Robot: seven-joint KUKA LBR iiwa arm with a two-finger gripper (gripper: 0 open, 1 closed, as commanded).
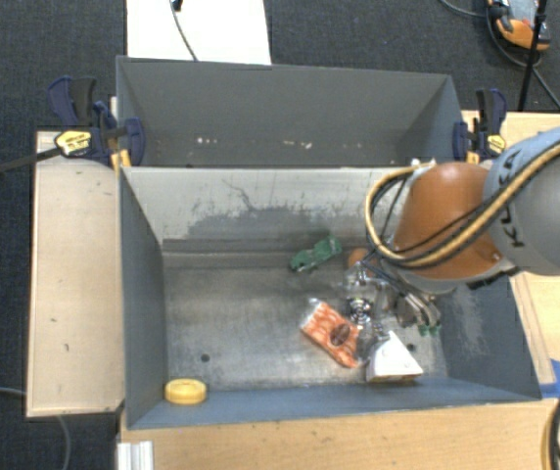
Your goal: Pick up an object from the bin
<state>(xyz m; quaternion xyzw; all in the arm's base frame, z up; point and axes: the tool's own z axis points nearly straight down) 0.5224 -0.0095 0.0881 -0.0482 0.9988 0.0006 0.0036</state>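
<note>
My gripper (362, 300) hangs low in the right half of the bin, under the arm's orange cover. Its tip is just above the upper right end of an orange-red patterned packet (329, 332) lying flat on the floor. Whether it touches the packet is hidden. A white wedge-shaped piece (394, 360) lies just right of the packet, near the front wall. A small green toy (314, 255) rests to the upper left of the gripper, by the back wall. A bit of an orange thing (356, 257) peeks out beside the cover.
A yellow round cap (185, 391) lies alone in the front left corner. A small green bit (428, 329) sits under the arm at the right. The arm and its cables cover the bin's right side.
</note>
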